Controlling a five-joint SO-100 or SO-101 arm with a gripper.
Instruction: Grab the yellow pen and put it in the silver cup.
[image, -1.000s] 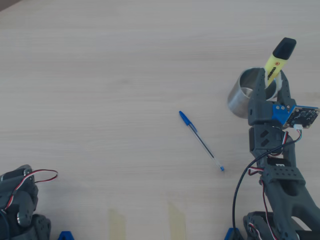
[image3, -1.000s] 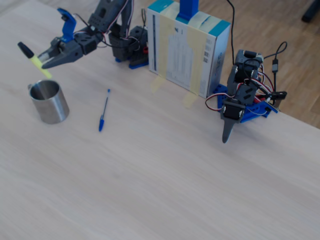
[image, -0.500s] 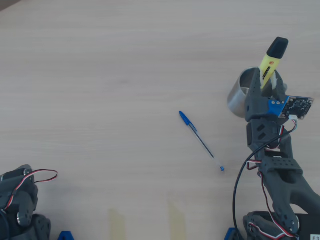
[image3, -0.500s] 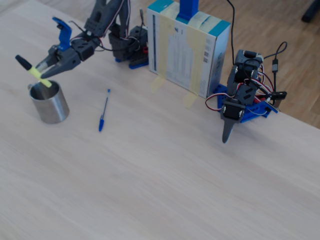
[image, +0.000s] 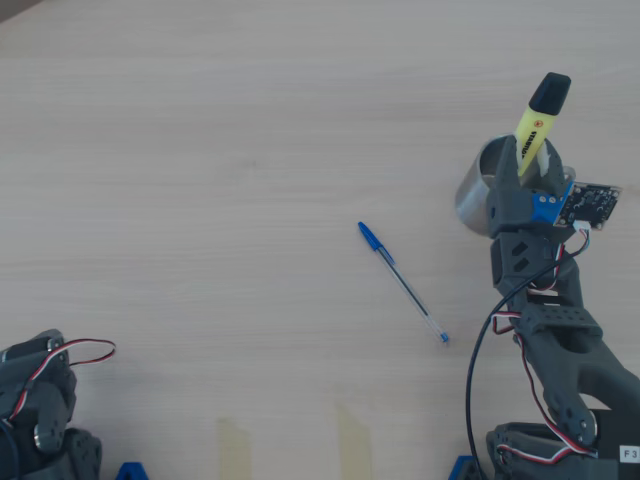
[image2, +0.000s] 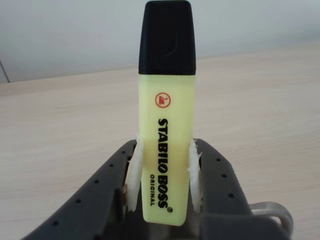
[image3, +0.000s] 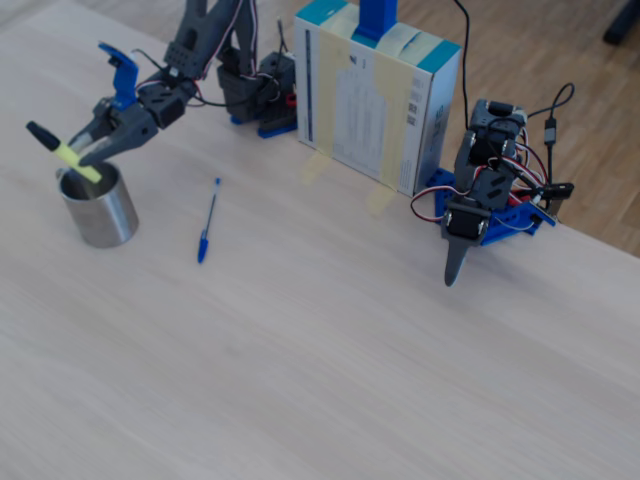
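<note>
The yellow pen (image: 533, 128), a thick highlighter with a black cap, is held between my gripper's (image: 527, 160) fingers, cap pointing up and away. In the wrist view the pen (image2: 165, 130) stands upright between the white-padded fingertips (image2: 134, 165), the gripper (image2: 165, 152) shut on its lower body. The silver cup (image: 474, 195) stands directly under the gripper. In the fixed view the tilted pen (image3: 66, 155) has its lower end at the mouth of the cup (image3: 102, 215), with the gripper (image3: 86, 155) just above the rim. The cup's handle (image2: 273, 212) shows at the wrist view's lower right.
A thin blue ballpoint pen (image: 402, 281) lies on the wooden table beside the cup, also seen in the fixed view (image3: 208, 221). A taped cardboard box (image3: 375, 95) stands beside the arm's base. A second, idle arm (image3: 483, 203) sits at the right.
The gripper has come down and shifted slightly over the cup, bringing the pen's lower end from above the rim to the cup's mouth. The blue pen and cup have not moved.
</note>
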